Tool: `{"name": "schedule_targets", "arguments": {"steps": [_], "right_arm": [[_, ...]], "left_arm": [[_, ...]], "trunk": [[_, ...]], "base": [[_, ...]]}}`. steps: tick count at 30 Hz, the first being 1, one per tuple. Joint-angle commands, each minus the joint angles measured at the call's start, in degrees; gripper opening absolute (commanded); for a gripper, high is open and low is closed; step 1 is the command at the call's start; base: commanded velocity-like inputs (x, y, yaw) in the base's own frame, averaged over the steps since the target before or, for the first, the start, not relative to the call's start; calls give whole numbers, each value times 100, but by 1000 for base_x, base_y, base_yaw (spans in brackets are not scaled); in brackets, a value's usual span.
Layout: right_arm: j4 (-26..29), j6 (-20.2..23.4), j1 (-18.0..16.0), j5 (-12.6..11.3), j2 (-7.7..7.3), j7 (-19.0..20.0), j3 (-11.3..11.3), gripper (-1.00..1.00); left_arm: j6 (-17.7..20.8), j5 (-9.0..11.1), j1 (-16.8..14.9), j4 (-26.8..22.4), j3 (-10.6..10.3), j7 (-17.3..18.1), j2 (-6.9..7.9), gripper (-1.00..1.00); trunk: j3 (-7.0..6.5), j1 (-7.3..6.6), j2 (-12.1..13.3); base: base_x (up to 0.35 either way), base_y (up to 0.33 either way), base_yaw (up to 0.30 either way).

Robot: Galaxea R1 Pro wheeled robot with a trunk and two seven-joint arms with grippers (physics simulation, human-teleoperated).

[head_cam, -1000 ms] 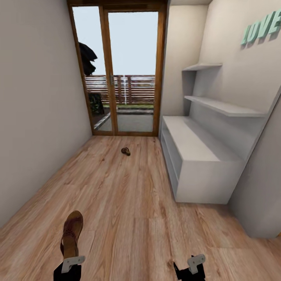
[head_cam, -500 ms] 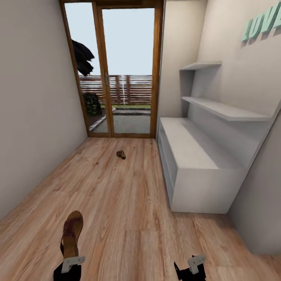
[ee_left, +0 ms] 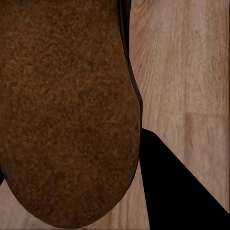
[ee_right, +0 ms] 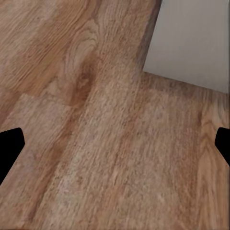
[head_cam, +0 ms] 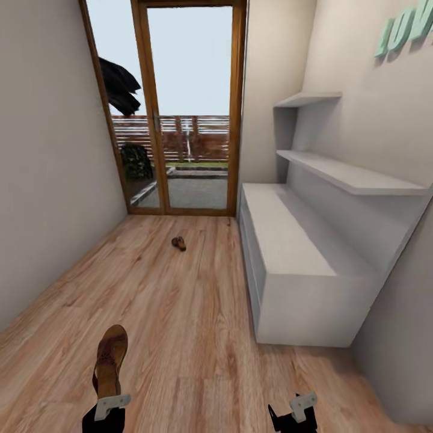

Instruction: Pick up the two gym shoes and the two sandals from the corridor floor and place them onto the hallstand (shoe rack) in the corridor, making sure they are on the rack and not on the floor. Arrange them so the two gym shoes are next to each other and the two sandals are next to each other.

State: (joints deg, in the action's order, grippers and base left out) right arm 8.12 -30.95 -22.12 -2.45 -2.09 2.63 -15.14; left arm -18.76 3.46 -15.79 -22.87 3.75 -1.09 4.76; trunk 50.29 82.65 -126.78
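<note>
The left gripper (head_cam: 107, 408), lower left, holds a sandal (head_cam: 110, 358); the right gripper (head_cam: 294, 409), lower right, spreads wide above the floor (head_cam: 192, 325).

Black left gripper (head_cam: 103, 415) and right gripper (head_cam: 293, 415), each bearing a pale grey bracket with screws
</note>
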Motion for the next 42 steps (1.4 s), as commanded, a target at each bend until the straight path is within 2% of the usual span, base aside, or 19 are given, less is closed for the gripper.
{"name": "schedule_targets", "arguments": {"steps": [1, 9, 22, 29, 42], "right_arm": [[-3, -16, -3, -27, -2, 27, -7, 100], [-2, -16, -3, -27, -2, 27, -7, 100], [5, -16, -3, -29, 15, 36, -7, 100], [6, -16, -3, -32, 18, 36, -7, 100], [6, -16, -3, -33, 16, 36, -7, 100]], "left_arm": [[-13, 16, -3, 2, -6, -6, 2, -100], [-20, 22, -3, 2, -5, -3, 2, -100], [-22, 23, -3, 2, -5, 3, 6, -100], [-22, 17, -3, 2, -5, 10, 0, -100], [-22, 22, -3, 2, -5, 32, 7, -100]], "trunk": [[5, 2, -2], [5, 2, -2], [5, 2, -2], [5, 2, -2], [5, 2, -2]], "base": [[325, -58, 0], [297, 108, 0], [213, 267, 14], [298, 161, 235], [335, 13, 275]]}}
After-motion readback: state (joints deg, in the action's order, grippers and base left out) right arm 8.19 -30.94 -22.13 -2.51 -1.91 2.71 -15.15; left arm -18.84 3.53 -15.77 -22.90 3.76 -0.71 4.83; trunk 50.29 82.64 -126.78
